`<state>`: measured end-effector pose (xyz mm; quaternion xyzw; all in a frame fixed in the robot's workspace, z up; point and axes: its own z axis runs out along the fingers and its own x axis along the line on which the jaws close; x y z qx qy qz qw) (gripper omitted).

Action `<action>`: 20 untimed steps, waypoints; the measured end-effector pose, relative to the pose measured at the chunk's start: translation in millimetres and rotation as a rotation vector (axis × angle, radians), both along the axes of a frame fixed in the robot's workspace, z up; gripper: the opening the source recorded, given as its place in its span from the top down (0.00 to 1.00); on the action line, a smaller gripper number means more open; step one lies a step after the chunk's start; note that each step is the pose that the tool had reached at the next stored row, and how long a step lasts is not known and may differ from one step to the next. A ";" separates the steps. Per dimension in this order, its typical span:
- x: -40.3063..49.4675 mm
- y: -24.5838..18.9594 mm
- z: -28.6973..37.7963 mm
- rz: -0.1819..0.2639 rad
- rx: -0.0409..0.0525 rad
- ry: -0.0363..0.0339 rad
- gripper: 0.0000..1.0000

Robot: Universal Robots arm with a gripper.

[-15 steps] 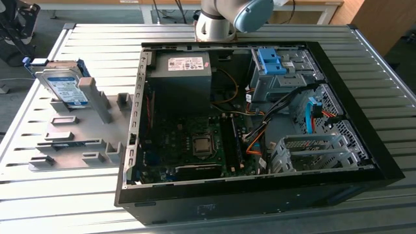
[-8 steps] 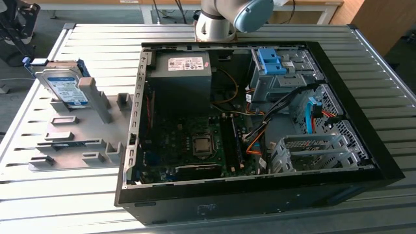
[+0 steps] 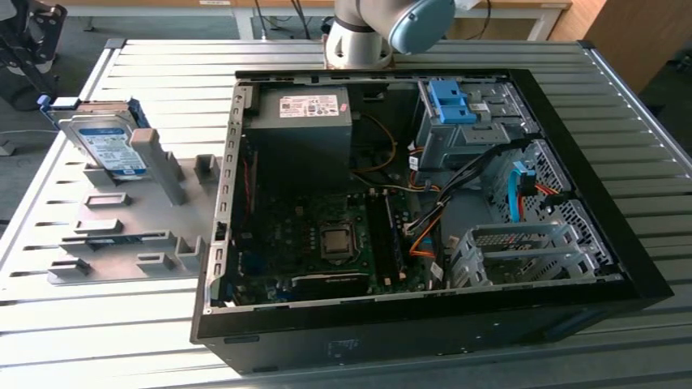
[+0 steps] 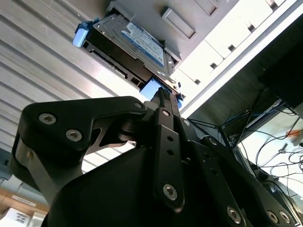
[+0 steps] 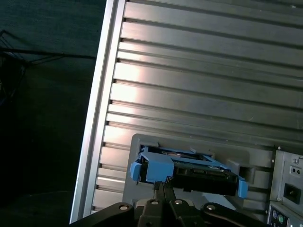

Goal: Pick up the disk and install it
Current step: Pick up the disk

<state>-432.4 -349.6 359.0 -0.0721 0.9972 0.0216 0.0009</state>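
The disk [image 5: 189, 171] sits just beyond the pincer [image 5: 162, 184].

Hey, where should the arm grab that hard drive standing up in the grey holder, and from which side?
Probably the upper half of the disk, pinched across its two flat faces, coming down from above. It stands on edge, leaning slightly, in the grey holder, whose posts cover its lower part; the top end with the blue rails is free.
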 end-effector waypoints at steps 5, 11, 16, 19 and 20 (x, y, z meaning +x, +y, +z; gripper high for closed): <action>0.0 0.0 0.0 0.036 0.0000 0.0000 0.89; 0.0 0.0 0.0 0.100 0.0000 0.0001 0.89; 0.0 0.0 0.0 0.173 0.0000 0.0000 0.89; 0.0 0.0 0.0 0.226 0.0000 0.0000 0.89; 0.0 0.0 0.0 0.242 -0.0001 0.0000 0.89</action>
